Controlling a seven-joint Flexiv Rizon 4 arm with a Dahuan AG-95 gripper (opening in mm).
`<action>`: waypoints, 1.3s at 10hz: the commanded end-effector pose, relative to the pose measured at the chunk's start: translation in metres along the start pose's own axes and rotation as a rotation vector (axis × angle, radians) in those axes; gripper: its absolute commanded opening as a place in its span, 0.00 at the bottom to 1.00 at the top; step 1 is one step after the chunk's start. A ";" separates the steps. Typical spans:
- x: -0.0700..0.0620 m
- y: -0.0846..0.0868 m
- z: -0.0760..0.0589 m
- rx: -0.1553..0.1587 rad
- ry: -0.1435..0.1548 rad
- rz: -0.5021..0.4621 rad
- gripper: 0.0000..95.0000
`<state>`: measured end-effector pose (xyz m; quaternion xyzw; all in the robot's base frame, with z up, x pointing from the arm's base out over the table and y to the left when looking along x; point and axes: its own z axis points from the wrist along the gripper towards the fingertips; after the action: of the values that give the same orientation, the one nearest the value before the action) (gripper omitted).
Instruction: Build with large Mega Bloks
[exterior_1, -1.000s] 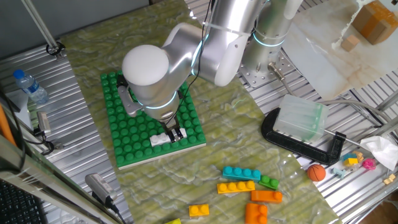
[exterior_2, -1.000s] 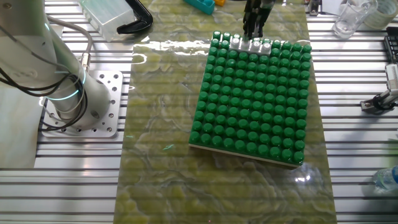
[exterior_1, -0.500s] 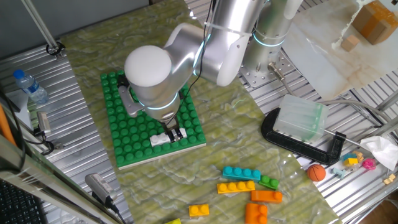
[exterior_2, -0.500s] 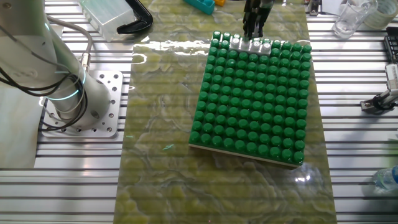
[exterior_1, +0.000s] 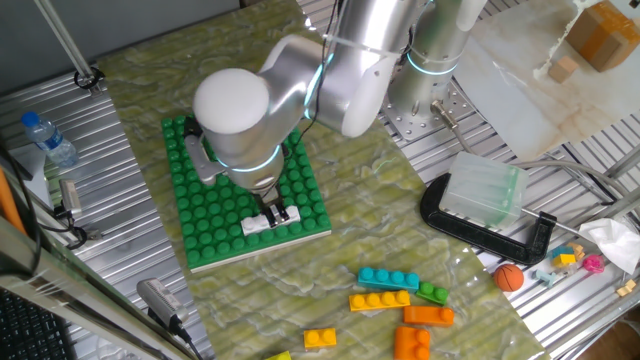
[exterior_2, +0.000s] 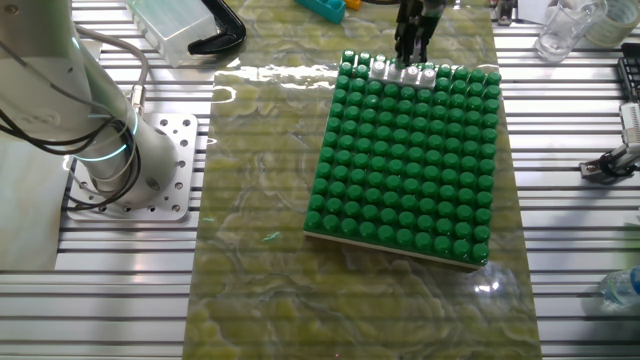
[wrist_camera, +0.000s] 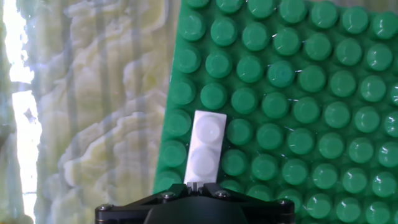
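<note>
Arm: I see the silver robot arm (exterior_1: 330, 70) reaching from the upper middle of one fixed view down over the big flat green studded baseplate (exterior_1: 215, 205), its round white-capped wrist covering much of the plate.

Gripper: the black two-finger gripper (exterior_1: 277, 214) points down at the plate's edge nearest the loose bricks. In the other fixed view it shows at the top middle of the frame (exterior_2: 412, 45).

Claw state: the fingers sit right at the white brick, but I cannot tell whether they pinch it or stand just apart from it; the hand view shows only the dark gripper base along the bottom edge.

White brick: a white plastic Mega Blok with round studs (exterior_1: 258, 224) sits on the baseplate one row in from its edge. In the hand view (wrist_camera: 205, 149) two of its studs show, lower middle of the frame, one column in from the plate's left edge.

Loose bricks: at the lower right of one fixed view, on the marbled green mat (exterior_1: 380, 190), lie a cyan brick (exterior_1: 388, 279), a yellow brick (exterior_1: 379, 300), a small green brick (exterior_1: 433, 293), two orange bricks (exterior_1: 428, 315), and another yellow brick (exterior_1: 320, 339) near the bottom edge.

Other things: a small orange ball (exterior_1: 509, 277) lies right of the bricks; a black clamp (exterior_1: 480, 230) holds a clear plastic box (exterior_1: 485, 190).
</note>
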<state>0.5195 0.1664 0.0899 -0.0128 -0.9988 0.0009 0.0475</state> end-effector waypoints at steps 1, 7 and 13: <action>-0.011 0.003 0.004 -0.005 0.009 0.009 0.00; -0.018 0.002 0.007 0.009 -0.007 0.003 0.00; -0.027 0.002 0.035 0.009 -0.015 0.005 0.00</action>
<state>0.5468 0.1684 0.0902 -0.0148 -0.9991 0.0062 0.0392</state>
